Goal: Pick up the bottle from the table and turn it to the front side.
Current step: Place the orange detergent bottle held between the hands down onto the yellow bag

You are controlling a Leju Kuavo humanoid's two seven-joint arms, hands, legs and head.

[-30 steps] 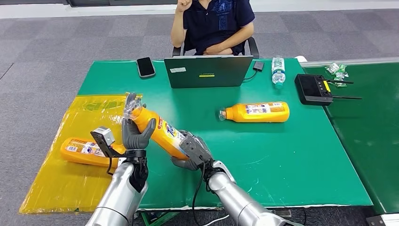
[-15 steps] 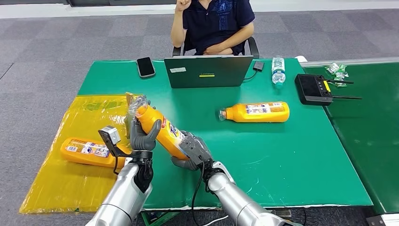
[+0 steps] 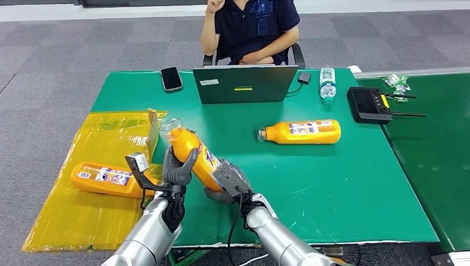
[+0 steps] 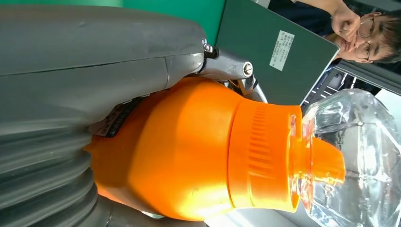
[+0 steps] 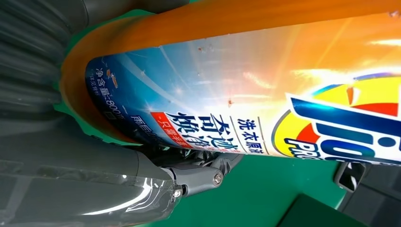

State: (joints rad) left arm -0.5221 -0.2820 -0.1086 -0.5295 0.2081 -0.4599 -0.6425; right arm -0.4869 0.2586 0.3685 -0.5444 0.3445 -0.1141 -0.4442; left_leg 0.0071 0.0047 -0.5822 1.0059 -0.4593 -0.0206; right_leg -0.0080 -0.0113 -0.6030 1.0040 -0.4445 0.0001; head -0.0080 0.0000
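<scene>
An orange detergent bottle point(image 3: 193, 156) with a clear cap is held tilted above the green table point(image 3: 332, 183), cap toward the far left. My left hand point(image 3: 176, 169) grips its upper body; my right hand point(image 3: 228, 180) holds its base. The left wrist view shows the bottle's orange shoulder point(image 4: 189, 151) and clear cap against my left hand point(image 4: 71, 85). The bottle's blue and yellow front label point(image 5: 246, 118) shows in the right wrist view, above my right hand point(image 5: 118, 175). Two more orange bottles lie flat: one point(image 3: 302, 132) mid-table, one point(image 3: 105, 178) on the yellow sheet point(image 3: 66, 216).
A person sits at the far side behind a dark laptop point(image 3: 244, 84). A phone point(image 3: 171, 78), a water bottle point(image 3: 327, 84) and a black controller point(image 3: 370, 104) lie along the back. A second green table point(image 3: 438, 144) adjoins on the right.
The bottle's cap end has swung a little to the right, off the yellow sheet's edge and over the green table. It now sits slightly lower.
</scene>
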